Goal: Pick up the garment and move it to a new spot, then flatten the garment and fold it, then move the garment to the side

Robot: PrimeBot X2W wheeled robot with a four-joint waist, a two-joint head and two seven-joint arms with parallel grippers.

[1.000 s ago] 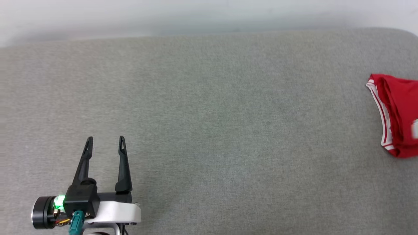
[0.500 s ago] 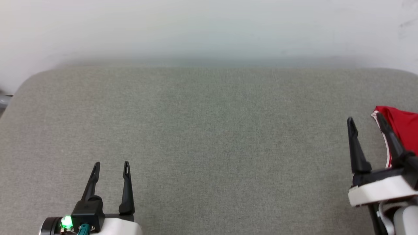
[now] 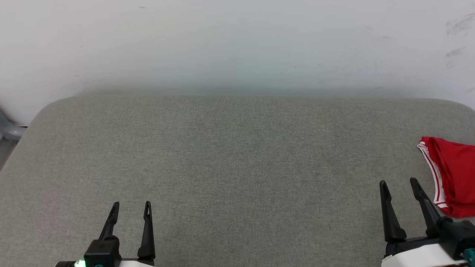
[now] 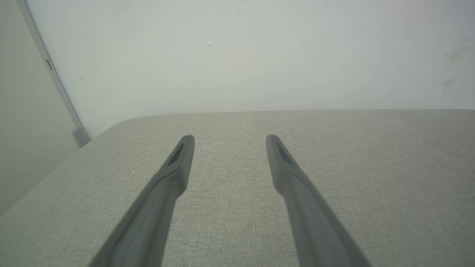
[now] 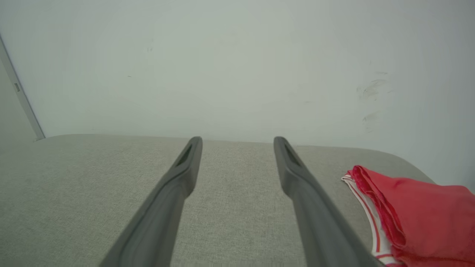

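The garment, red with white-and-red striped trim, lies folded at the right edge of the grey cushioned surface; the head view cuts off its right part. The right wrist view shows the garment low on the right, just beside that gripper's finger. My right gripper is open at the lower right, just left of the garment and not touching it. At the lower left, far from the garment, my left gripper also stands open. Both grippers have nothing between their fingers.
A pale wall rises behind the grey surface. The surface's rounded far-left corner drops off beside a grey metal strip on the wall. Bare fabric stretches between the two grippers.
The camera has tilted up, bringing the wall into view. My right gripper came into view at the lower right beside the garment and has drawn back a little. The garment lies as before.
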